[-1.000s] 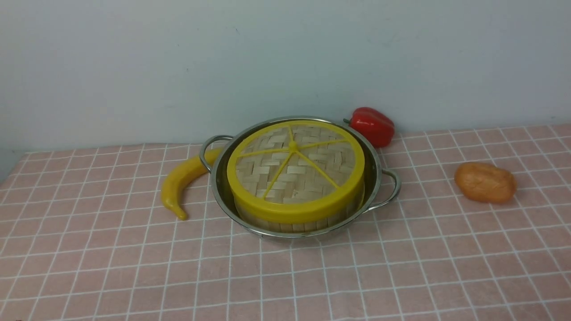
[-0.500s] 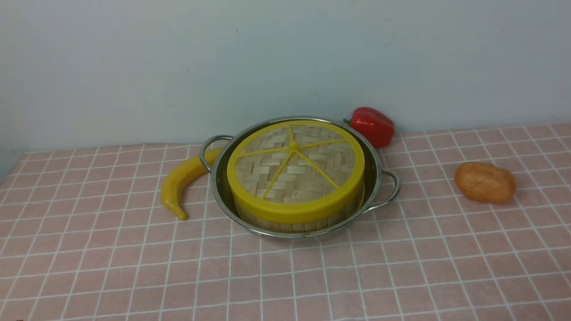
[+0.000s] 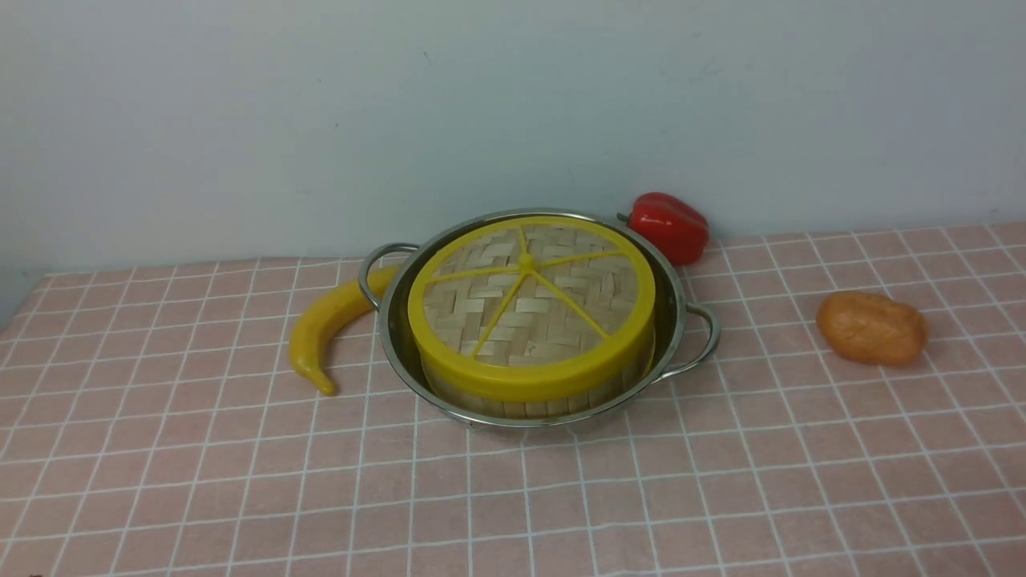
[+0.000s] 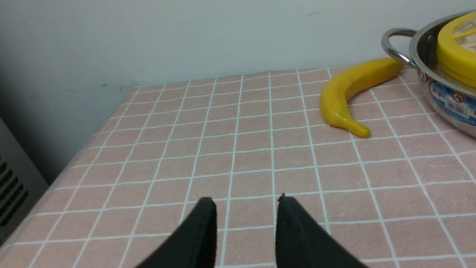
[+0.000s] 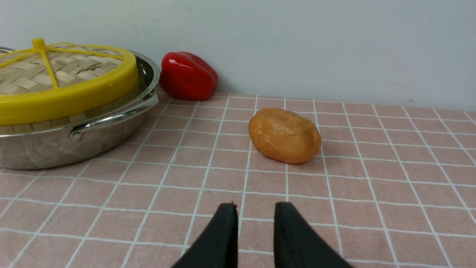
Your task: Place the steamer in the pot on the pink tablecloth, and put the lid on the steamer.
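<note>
The shiny steel pot [image 3: 672, 320] stands at the middle back of the pink tablecloth [image 3: 561, 497]. Inside it sits the bamboo steamer [image 3: 513, 405], with only its slatted side showing. The woven lid [image 3: 529, 300], with its yellow rim and spokes, rests flat on top. Neither gripper shows in the front view. My left gripper [image 4: 245, 201] hovers open over bare cloth, well short of the pot [image 4: 446, 100], with nothing between its fingers. My right gripper [image 5: 254, 206] is open and empty too, on the other side of the pot [image 5: 55, 145] and lid [image 5: 67, 93].
A yellow banana [image 3: 325, 324] lies against the pot's left handle. A red pepper [image 3: 669, 226] sits by the wall behind the pot, and a brown potato [image 3: 871, 327] lies to its right. The cloth's left edge [image 4: 55, 178] drops off beside a grey vented panel [image 4: 11, 186].
</note>
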